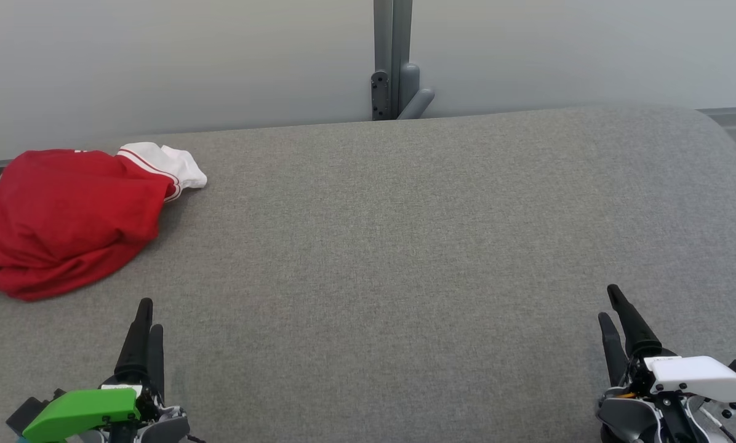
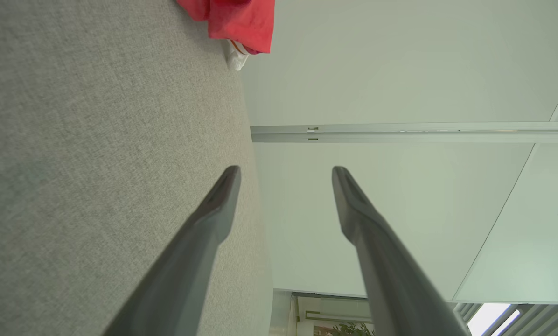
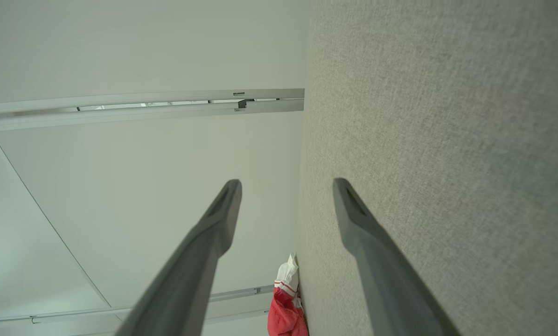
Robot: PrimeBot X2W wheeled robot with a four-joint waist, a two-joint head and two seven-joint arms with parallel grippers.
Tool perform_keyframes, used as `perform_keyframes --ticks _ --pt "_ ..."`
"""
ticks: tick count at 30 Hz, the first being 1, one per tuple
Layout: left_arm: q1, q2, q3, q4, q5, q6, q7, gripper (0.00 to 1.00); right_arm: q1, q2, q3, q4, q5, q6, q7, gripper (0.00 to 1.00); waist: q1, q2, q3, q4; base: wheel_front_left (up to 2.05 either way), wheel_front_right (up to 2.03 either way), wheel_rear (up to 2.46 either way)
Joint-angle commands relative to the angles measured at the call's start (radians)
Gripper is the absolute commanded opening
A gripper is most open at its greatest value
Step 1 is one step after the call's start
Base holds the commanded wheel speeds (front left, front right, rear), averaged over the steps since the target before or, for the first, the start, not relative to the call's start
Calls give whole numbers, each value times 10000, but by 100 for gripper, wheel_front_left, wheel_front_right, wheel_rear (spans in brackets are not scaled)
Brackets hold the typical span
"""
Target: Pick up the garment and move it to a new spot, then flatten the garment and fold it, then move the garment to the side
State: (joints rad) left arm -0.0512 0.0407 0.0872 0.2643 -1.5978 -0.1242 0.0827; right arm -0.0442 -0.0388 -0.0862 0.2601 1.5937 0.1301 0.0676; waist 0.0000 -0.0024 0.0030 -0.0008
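The garment (image 1: 60, 215) is a red shirt with a white, red-striped sleeve, lying bunched at the far left of the grey fabric surface (image 1: 392, 246). My left gripper (image 1: 149, 314) rests at the lower left, below and to the right of the garment, apart from it. In the left wrist view its fingers (image 2: 213, 214) stand apart with nothing between them, and a corner of the garment (image 2: 237, 18) shows at the top. My right gripper (image 1: 613, 306) sits at the lower right, open and empty, far from the garment (image 3: 286, 308).
A pale wall runs behind the surface, with a grey post and bracket (image 1: 392, 67) at its middle. The surface curves down at the right (image 1: 725, 141). Wide grey fabric stretches between the two grippers.
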Motion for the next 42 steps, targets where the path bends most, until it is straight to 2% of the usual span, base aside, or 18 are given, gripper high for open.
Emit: perform_keyframes --ticks 1,6,11,21,32,42 --pt "-111 43 -63 -237 208 -27 -107 100 -124 -53 29 -206 -163 3 -114 100 0 2 1 -2 0 0 0" --pt "-92 49 -190 -426 708 6 -350 100 -111 -59 32 -341 -665 3 -344 100 0 3 4 -5 0 0 0" --pt "-94 54 -339 -682 1531 270 -575 100 -88 -65 12 -609 -1473 3 -562 100 0 4 8 -8 0 0 0" --pt "-80 64 -700 -1363 3674 699 -992 100 -3 -77 100 -1321 -3643 4 -960 100 0 6 29 -9 0 0 0" --pt "38 74 -972 -1716 6471 886 -1407 100 127 -88 241 -1804 -5694 5 -1356 100 0 8 54 -12 0 0 0" --pt "205 83 -1177 -1792 8055 1001 -1710 100 239 -97 581 -2075 -7382 5 -1644 100 0 10 73 -12 0 0 0"
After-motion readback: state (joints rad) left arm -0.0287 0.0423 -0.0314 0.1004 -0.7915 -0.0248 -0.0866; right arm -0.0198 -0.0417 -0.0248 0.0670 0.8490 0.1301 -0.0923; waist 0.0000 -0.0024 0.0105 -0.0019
